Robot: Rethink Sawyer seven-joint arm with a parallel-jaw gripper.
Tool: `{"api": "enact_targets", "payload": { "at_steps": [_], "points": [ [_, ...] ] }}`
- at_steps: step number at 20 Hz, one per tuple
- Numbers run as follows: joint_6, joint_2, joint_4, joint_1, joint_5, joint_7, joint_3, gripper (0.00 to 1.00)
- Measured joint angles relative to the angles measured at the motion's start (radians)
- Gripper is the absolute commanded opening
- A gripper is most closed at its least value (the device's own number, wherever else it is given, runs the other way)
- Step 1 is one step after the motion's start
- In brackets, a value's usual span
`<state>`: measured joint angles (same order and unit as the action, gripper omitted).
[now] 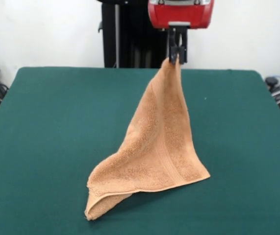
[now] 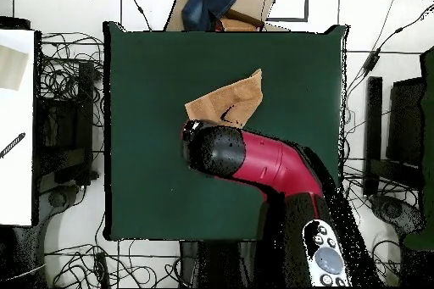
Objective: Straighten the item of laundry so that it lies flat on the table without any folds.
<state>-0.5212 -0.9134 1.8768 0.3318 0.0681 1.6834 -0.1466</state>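
The peach-orange towel (image 1: 159, 147) hangs from one corner as a tall triangle. Its lower edge rests on the dark green table (image 1: 46, 147), with a folded flap at the front left. A woven band runs down the towel from near the held corner to the lower edge. My gripper (image 1: 176, 58) is shut on the towel's top corner, high above the table's far side. In the overhead view the towel (image 2: 230, 99) shows beyond the red and black arm (image 2: 254, 160), which hides the gripper and the held corner.
Cardboard boxes with a dark blue cloth (image 2: 222, 4) lie beyond the table's edge in the overhead view. Cables and black equipment (image 2: 68, 125) surround the table. The table (image 2: 144, 74) has bare room on all sides of the towel.
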Motion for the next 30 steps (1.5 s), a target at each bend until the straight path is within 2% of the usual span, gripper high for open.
{"api": "enact_targets", "payload": {
  "at_steps": [4,8,17,30],
  "points": [
    [0.259,-0.018,0.073,0.005,-0.023,0.0,-0.011,0.0],
    [0.409,-0.029,0.129,0.036,-0.039,0.0,-0.047,0.0],
    [0.405,-0.03,0.163,0.104,-0.07,0.0,-0.095,0.0],
    [0.405,-0.064,0.185,0.105,-0.077,0.0,-0.095,0.0]
  ]
}}
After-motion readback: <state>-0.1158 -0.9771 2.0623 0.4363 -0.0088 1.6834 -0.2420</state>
